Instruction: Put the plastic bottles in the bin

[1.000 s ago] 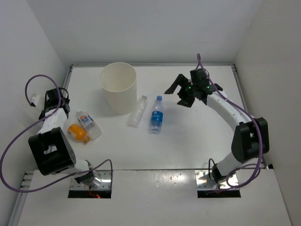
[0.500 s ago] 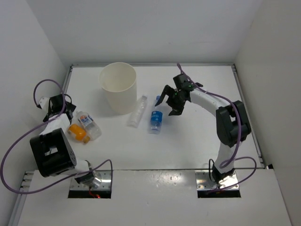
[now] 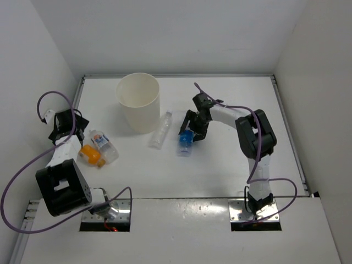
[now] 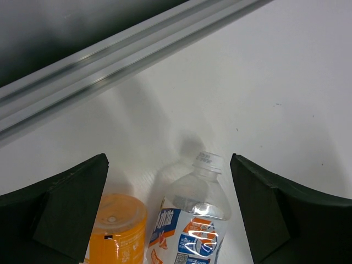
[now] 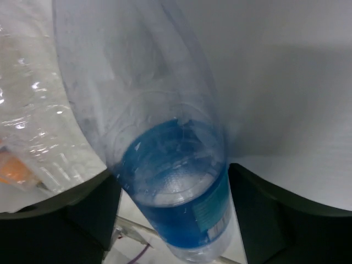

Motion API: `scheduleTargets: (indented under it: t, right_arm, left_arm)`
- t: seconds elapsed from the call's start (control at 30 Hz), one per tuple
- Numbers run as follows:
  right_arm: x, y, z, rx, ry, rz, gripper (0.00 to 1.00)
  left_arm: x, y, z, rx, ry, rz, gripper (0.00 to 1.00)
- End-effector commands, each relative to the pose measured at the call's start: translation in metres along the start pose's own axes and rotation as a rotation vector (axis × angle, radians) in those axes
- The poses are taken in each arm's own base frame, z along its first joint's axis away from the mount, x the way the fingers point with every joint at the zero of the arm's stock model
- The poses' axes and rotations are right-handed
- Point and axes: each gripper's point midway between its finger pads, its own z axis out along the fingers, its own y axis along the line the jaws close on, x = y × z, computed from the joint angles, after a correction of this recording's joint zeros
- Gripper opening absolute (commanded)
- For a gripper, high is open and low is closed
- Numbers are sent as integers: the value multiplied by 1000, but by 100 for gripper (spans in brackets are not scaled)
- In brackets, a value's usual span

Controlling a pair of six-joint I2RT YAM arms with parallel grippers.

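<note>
The blue-labelled bottle [image 3: 185, 142] lies mid-table, and my right gripper [image 3: 192, 129] is down over its cap end. In the right wrist view the fingers stand on either side of this bottle [image 5: 176, 187], and the right gripper [image 5: 173, 203] is still closing on it. The plain clear bottle [image 3: 161, 130] lies just left of it, beside the white bin [image 3: 138, 118]. At the left, the orange bottle [image 3: 91, 154] and the white-blue-red labelled bottle [image 3: 103, 144] lie side by side. My left gripper [image 3: 69, 122] hangs open just behind them, with nothing between its spread fingers [image 4: 71, 203].
The bin stands upright at the back left of the table. A metal rail [image 4: 110, 55] edges the table just beyond the left gripper. White walls close in the table on three sides. Purple cables loop off both arms.
My right arm swung left and down from the back right onto the blue-labelled bottle, and its jaws closed in on it. The left arm shifted only slightly.
</note>
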Motion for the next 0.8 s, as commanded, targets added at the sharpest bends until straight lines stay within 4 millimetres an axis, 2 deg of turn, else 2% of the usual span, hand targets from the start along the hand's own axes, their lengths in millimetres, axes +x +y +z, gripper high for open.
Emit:
scheduleTargets:
  t: [0.0,0.13,0.2,0.23,0.27,0.3,0.37,0.47,0.53,0.57,0.6,0.67,0.73,0.77]
  right_arm:
    - [-6,12,3,-11,16,-16,71]
    - [-2,9,10,-10,47,-9,58]
    - [-7,9,9,-16,38,-4,46]
    - [-7,9,9,-16,38,-4,43]
    - [-13,9,0,-17,13,3,41]
    - [-15,10,-4,-20,-1,-1,33]
    - [-24,19,-19,-45,-29,-1,28]
    - [-57,37,-64,-93,-156,-8,22]
    - [-82,66,-111,-163,-277,-54,18]
    - [-96,91,-138,-235,-363,-96,13]
    - [-103,106,-157,-289,-421,-136,11]
    - [-108,142,-210,-430,-540,-238,11]
    - [-111,163,-234,-479,-600,-305,5]
    - [-111,181,-262,-515,-650,-337,0]
  left_arm:
    - [-5,4,-6,-12,-12,16,100]
    - [-10,3,-6,-13,-25,24,100]
    - [-13,2,-8,-8,-32,21,100]
    - [-13,2,-8,-8,-32,21,100]
    - [-13,3,-8,-16,-38,21,100]
    - [-11,6,-9,-18,-35,22,100]
    - [-8,11,-8,-33,-34,34,100]
    - [-9,17,-12,-55,-46,35,100]
    - [-4,22,-11,-74,-36,42,100]
    - [-3,22,-11,-65,-29,68,100]
    - [0,18,-12,-39,-10,82,100]
    - [2,16,-12,-30,-4,82,100]
    - [-3,11,-12,-13,-13,76,100]
    - [-3,11,-12,-13,-13,76,100]
